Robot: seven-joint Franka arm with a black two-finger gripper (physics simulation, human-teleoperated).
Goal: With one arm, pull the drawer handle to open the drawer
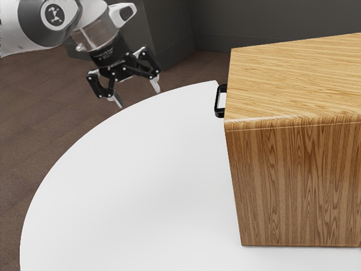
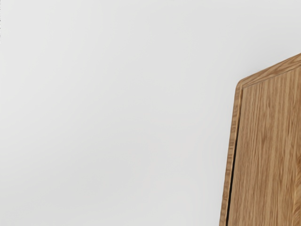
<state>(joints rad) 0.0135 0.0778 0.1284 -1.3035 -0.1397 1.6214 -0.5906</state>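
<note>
Right now hand (image 1: pixel 139 96) hangs in air w/ fingers spread, by far edge of bench (image 1: pixel 141 186). Black drawer handle (image 1: pixel 220 100) sits on wooden cabinet (image 1: pixel 293 141) face, well apart from hand, toward exterior view's right.

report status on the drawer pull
Gripper empty, jaws open, toward the exterior view's left of the handle. Handle untouched on the wooden cabinet. Nothing between them.
</note>
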